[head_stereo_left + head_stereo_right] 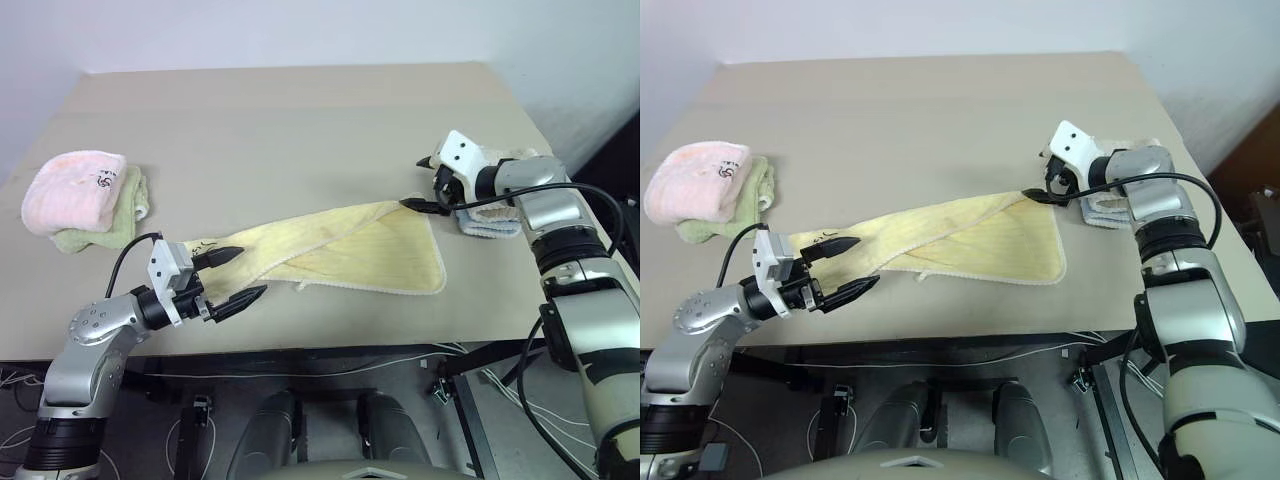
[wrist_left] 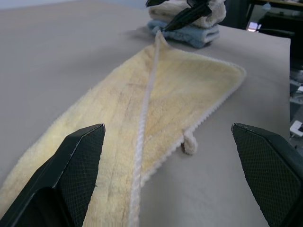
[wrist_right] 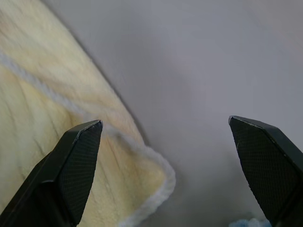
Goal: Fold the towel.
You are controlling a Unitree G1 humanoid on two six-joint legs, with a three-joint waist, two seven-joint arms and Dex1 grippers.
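The pale yellow towel (image 1: 340,245) lies on the table (image 1: 300,130), folded over on a slant into a long strip that widens toward the right. A small tag (image 2: 189,143) sticks out from its front hem. My left gripper (image 1: 240,274) is open at the strip's narrow left end, one finger over the cloth and the other in front of it, holding nothing. At the towel's far right corner (image 3: 156,172), my right gripper (image 1: 420,185) hangs open just above the corner, which lies between its fingers ungripped.
A pink rolled towel (image 1: 72,188) rests on a light green towel (image 1: 128,205) at the table's left. A beige and light blue stack (image 1: 488,222) sits under my right wrist near the right edge. The table's front edge runs close to my left gripper.
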